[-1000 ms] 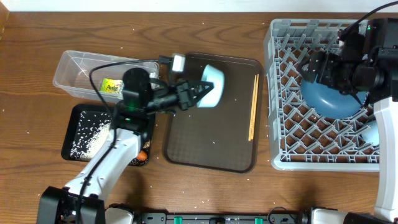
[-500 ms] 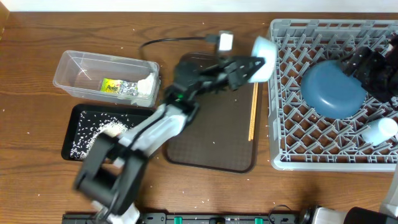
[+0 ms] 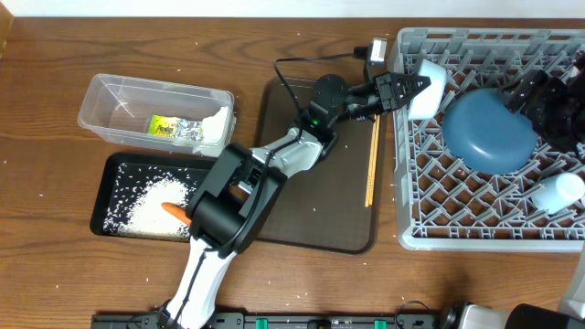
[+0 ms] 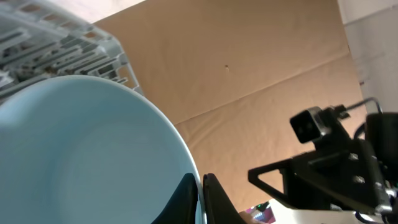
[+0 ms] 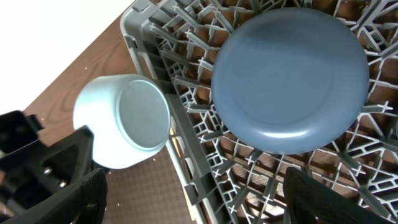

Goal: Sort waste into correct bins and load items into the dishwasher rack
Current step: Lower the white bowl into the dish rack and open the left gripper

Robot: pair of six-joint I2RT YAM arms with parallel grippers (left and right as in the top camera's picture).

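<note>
Brown wood-grain surface (image 3: 55, 265) is showing white specks all over. At its far edge a white wall (image 3: 228, 7) is running left to right. In the left wrist view a tan board (image 4: 261, 68) with a crease across it is filling the background.

The left gripper (image 3: 407, 91) is clenching the bowl (image 3: 430, 87) by its rim and holding it tilted over the far-left corner of the rack (image 3: 402, 183). The right gripper (image 5: 189, 162) is hanging released, jaws wide, above the rack's far-right part.

In the rack, the plate (image 3: 489, 128) is sitting in the far half and a cup (image 3: 559, 192) is lying at the right side.

The chopsticks (image 3: 372, 160) are lying along the right edge of the brown tray (image 3: 311, 201), just left of the rack.

Far left, the tub (image 3: 110, 100) is holding the wrapper (image 3: 169, 128). Just nearer, the black tray (image 3: 105, 196) is carrying rice (image 3: 146, 196) and the carrot (image 3: 175, 211).
</note>
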